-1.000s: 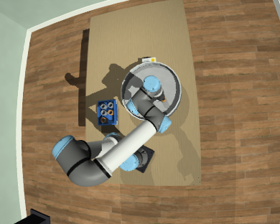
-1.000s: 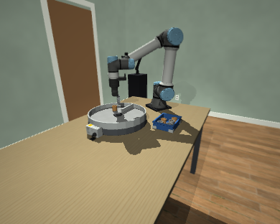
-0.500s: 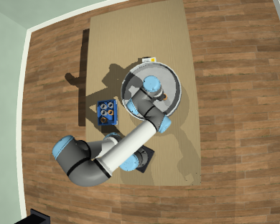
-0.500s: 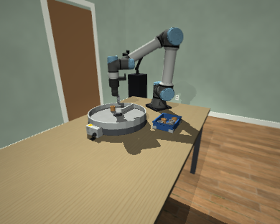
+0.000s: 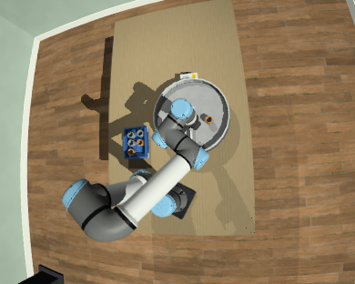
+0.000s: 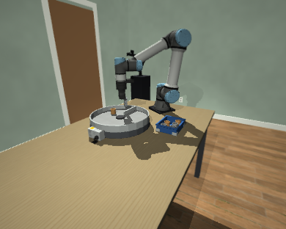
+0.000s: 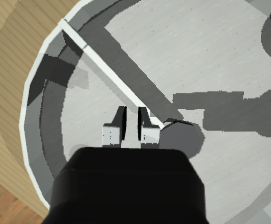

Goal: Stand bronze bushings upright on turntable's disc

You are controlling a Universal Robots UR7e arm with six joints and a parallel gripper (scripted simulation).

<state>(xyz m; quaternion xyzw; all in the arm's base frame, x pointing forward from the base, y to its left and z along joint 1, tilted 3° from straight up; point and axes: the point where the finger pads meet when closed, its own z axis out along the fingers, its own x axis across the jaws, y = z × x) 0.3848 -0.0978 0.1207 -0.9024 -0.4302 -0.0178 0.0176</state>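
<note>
One bronze bushing stands upright on the turntable's grey disc, apart from the hub; it also shows in the exterior view. My gripper hovers over the disc just beside the dark hub. Its fingers stand narrow with nothing between them. In the exterior view the gripper is a little right of the bushing and above it. The blue crate holds bronze bushings and steel ones.
A white bar runs from the hub to the disc's raised rim. A control box sits on the turntable's near side. The crate stands right of the turntable. The arm's base is behind both.
</note>
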